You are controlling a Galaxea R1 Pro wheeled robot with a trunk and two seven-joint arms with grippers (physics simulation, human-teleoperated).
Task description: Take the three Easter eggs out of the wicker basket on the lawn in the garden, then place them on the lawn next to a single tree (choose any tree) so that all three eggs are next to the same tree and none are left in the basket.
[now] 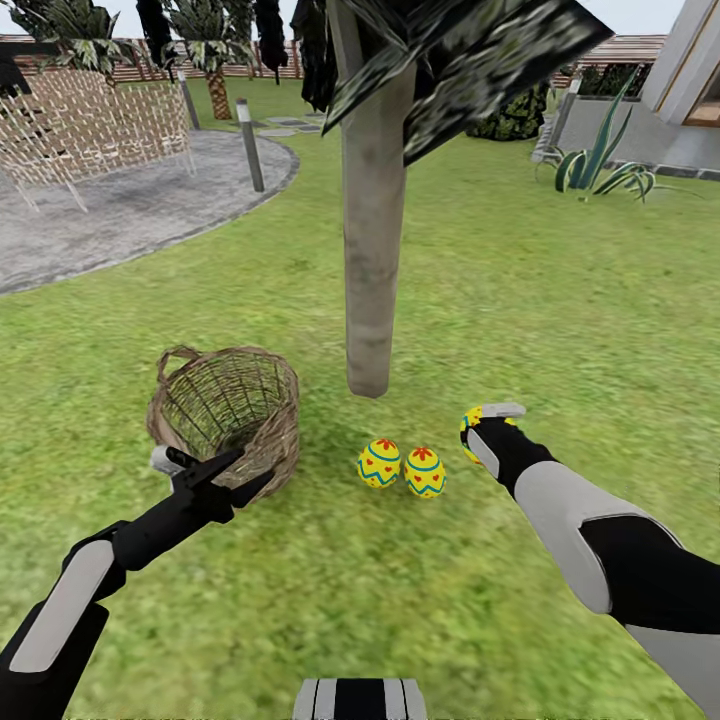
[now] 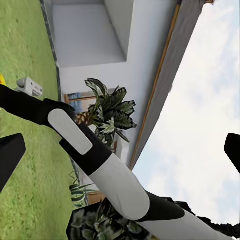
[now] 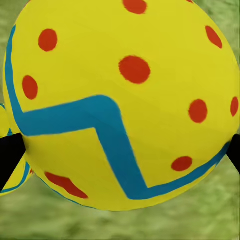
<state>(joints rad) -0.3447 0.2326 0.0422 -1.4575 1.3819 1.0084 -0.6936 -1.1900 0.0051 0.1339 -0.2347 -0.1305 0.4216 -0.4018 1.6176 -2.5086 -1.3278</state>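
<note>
Beside the tree trunk [image 1: 372, 250], head view: two Easter eggs [image 1: 402, 467] lie touching each other on the lawn [image 1: 560, 330], just in front of the trunk's base. Wicker basket [image 1: 228, 412] upright near them, mouth facing up, nothing visible inside. Right gripper [image 1: 478, 428] low over the grass just beside the pair, closed on the third egg [image 1: 470, 420], yellow showing at its fingers. Left gripper [image 1: 200, 468] in front of the basket; cannot tell whether it touches it, nor whether its jaws are apart.

Left wrist view: right arm [image 2: 95, 160] crosses the frame, house wall and a leafy plant [image 2: 110, 112] behind. Dark finger edges at the frame's sides, nothing between them, so this gripper appears spread and empty.

Right wrist view: held egg [image 3: 122, 100] seen close, clamped across its belly, dark fingertips [image 3: 10, 157] at both sides, grass just beneath. Judgement: small, light, hard, smooth and round, so apt to slip or roll; best held across the widest part and released low.
</note>
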